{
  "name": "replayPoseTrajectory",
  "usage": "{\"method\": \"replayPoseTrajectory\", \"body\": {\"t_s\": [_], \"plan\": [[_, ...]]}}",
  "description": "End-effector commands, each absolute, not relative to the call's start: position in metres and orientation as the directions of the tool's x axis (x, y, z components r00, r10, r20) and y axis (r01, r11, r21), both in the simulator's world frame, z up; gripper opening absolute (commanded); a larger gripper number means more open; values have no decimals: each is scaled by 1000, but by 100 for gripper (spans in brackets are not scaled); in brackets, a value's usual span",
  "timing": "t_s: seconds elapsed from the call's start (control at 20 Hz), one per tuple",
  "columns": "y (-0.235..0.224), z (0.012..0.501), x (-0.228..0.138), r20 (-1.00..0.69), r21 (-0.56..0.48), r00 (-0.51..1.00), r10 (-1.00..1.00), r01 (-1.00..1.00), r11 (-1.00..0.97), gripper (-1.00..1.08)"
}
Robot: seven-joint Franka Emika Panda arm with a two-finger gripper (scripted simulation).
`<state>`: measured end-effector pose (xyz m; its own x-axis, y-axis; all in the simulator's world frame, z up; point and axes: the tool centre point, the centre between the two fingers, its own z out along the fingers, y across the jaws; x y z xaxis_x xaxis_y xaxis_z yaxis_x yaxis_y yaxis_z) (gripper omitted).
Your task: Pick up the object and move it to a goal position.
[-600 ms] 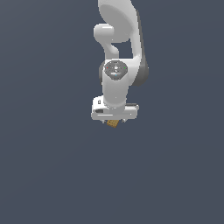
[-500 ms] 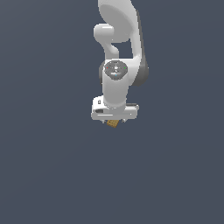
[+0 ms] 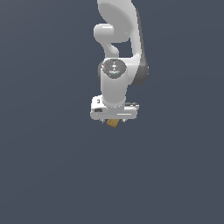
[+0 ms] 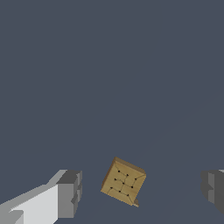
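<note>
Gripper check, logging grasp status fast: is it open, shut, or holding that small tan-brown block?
Gripper: open, fingers wide apart either side of the small tan-brown speckled block, not touching it.

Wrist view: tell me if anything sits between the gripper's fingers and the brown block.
Nothing visible does. The block lies in the open gap between the two fingers, touching neither, with only bare gray surface on each side. The gripper is open around it. No goal marker shows in either view.

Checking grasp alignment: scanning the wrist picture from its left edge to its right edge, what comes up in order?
One gripper finger → tan-brown block, in the open gap and touching neither → the other finger.
</note>
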<state>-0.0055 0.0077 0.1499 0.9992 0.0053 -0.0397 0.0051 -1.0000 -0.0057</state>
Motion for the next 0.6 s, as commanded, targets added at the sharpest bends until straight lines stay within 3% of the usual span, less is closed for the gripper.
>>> {"method": "replayPoseTrajectory", "body": {"t_s": [0.0,0.55], "plan": [[8,150,-5,-40,-7,999,2,2,-1000,100],[5,141,-12,-37,-5,994,100,100,-995,100]]}}
